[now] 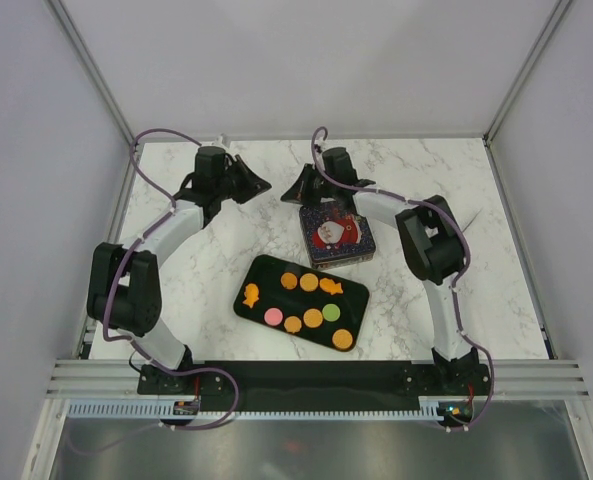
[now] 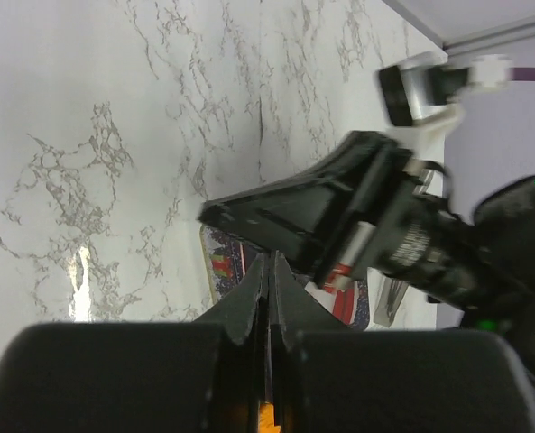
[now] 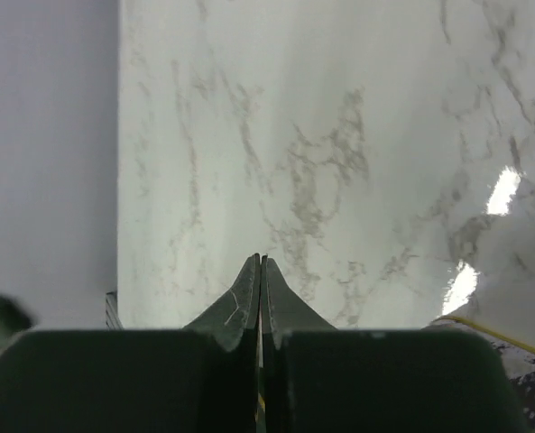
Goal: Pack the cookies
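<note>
Top external view: both jaws are pinched shut on nothing at the far side of the table [image 1: 216,260], well apart from the cookies [image 1: 313,317].
Cookies lie on the black tray [image 1: 268,270], toward the bases from both jaws; its long axis runs left to right, right end nearer. Right jaws hang just beside the far-left corner of the tin [image 1: 337,236], so the right arm looks better placed.
</note>
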You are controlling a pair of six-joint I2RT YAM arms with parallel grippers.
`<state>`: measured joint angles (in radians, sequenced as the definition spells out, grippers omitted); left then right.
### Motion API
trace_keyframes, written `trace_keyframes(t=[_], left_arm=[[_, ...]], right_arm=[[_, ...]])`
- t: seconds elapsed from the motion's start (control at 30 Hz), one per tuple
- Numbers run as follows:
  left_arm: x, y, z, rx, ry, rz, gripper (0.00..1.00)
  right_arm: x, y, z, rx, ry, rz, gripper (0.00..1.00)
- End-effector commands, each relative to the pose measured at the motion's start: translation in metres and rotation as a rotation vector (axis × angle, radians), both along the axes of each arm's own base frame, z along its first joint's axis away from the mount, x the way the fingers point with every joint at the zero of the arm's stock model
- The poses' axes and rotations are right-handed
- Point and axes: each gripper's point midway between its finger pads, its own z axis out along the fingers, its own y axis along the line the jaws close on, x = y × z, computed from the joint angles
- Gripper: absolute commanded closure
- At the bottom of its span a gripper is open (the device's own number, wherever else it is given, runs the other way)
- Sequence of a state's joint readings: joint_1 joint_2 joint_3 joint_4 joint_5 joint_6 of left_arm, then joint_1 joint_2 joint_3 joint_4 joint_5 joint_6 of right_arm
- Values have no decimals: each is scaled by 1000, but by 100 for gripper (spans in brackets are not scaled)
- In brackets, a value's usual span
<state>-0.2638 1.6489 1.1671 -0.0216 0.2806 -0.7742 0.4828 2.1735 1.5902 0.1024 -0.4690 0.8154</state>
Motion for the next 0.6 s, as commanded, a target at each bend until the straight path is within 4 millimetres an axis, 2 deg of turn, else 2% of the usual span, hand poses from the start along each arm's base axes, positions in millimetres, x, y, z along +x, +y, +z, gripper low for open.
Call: trace_keyframes(t=[0.0,0.1,0.13,0.27,0.37,0.47,0.5,0.57], left_arm=[[-1,4,9,36,-26,-11,98],[-2,3,3,38,-12,-15,98],[-1,3,3,38,-12,-14,98],[-1,4,3,40,-13,-13,98],[0,3,4,40,-16,-15,98],[1,1,9,37,-28,-29,98],[0,-1,11,34,-30,-43,98],[1,-4,17,36,-46,-67,96]], right_arm=[[-4,2,-76,-69,115,-11,99],[-10,-2,-106,-83,168,-11,100],[-12,-1,-109,-73,176,-3,99],[-9,5,-96,-35,151,24,99],[-2,6,-76,-17,112,27,99],[9,5,-47,10,55,26,98],[16,3,-27,24,15,22,96],[23,0,-5,26,-39,17,94]])
